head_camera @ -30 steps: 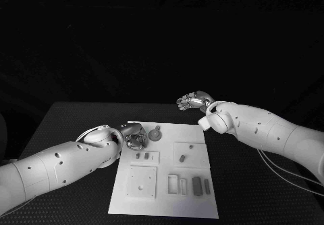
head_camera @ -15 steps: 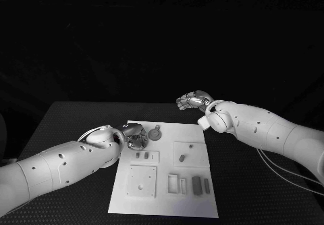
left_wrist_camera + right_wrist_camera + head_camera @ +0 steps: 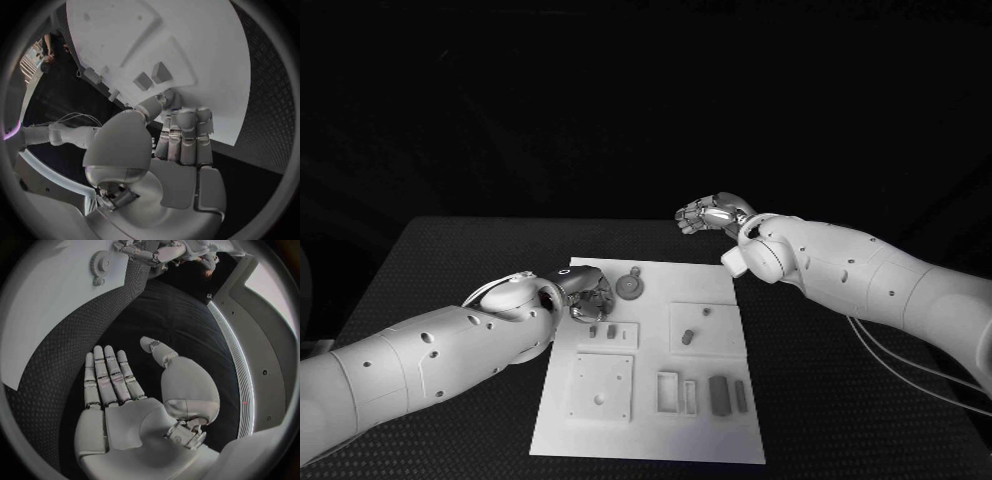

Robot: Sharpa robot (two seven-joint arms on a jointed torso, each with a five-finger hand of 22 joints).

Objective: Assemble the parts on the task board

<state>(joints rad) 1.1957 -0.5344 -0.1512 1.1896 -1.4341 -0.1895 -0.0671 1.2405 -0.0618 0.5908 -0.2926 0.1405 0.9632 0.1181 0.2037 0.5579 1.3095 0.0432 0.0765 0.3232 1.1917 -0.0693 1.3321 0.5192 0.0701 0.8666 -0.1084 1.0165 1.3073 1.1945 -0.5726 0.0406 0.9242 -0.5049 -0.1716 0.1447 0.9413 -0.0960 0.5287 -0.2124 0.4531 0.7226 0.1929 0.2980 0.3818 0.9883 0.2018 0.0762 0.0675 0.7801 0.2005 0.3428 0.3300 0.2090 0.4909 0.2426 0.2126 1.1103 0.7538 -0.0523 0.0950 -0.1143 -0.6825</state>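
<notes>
Black counter carries the task board; its round gear lies at three o'clock of the left hand, whose grip I cannot tell; right hand spread, empty.

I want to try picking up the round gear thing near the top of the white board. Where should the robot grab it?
Probably by its toothed rim. The gear lies flat on the task board, so coming straight down from above, with fingers pinching opposite edges, looks easiest. The small thing at its far edge is a separate small gear, not a second hold. The left hand is right beside it, so watch for crowding on that side.
</notes>
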